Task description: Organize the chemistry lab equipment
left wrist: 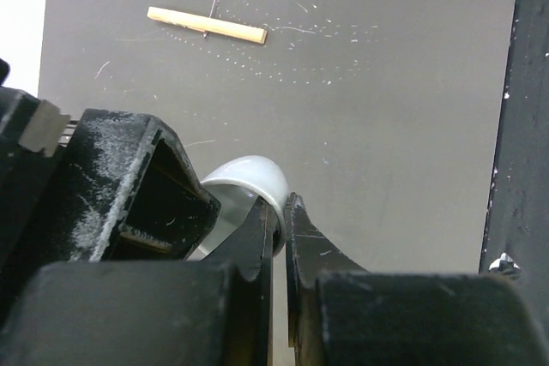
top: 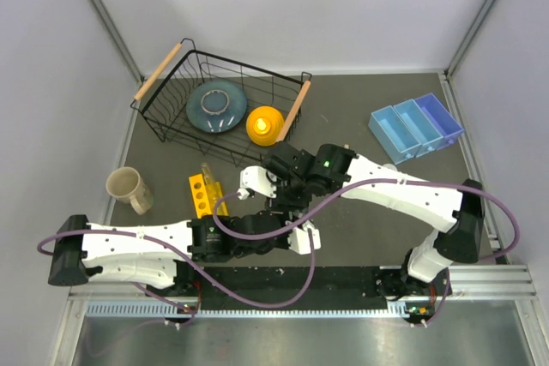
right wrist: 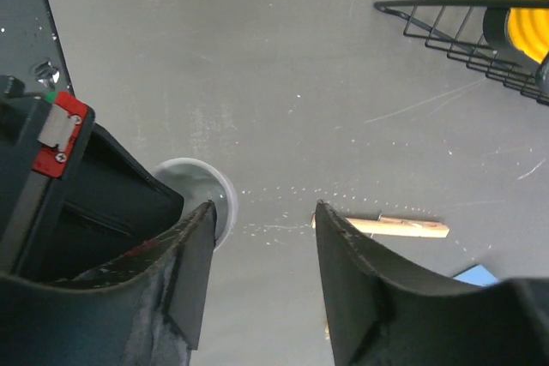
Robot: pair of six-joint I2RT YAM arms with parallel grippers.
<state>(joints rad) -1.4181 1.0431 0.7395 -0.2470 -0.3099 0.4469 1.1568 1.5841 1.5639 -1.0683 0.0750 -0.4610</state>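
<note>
My left gripper (left wrist: 281, 212) is shut on the rim of a small white round piece (left wrist: 249, 179), held well above the dark table. The same piece shows in the right wrist view (right wrist: 196, 190), beside the left fingertip of my right gripper (right wrist: 262, 212), which is open and empty above the table. A thin pale wooden stick (left wrist: 206, 25) lies flat beyond the piece; it also shows by my right gripper's right finger (right wrist: 403, 227). A slim clear tube (top: 206, 174) stands tilted in a yellow rack (top: 200, 196). The brush is out of view, and the second white piece shows partly behind my right arm.
A black wire basket (top: 163, 122) at the back left holds a blue-grey plate (top: 216, 106) and a yellow dome (top: 264, 124). A beige mug (top: 129, 188) stands at the left. Blue trays (top: 416, 126) sit at the back right. Both wrists crowd together mid-table (top: 287, 199).
</note>
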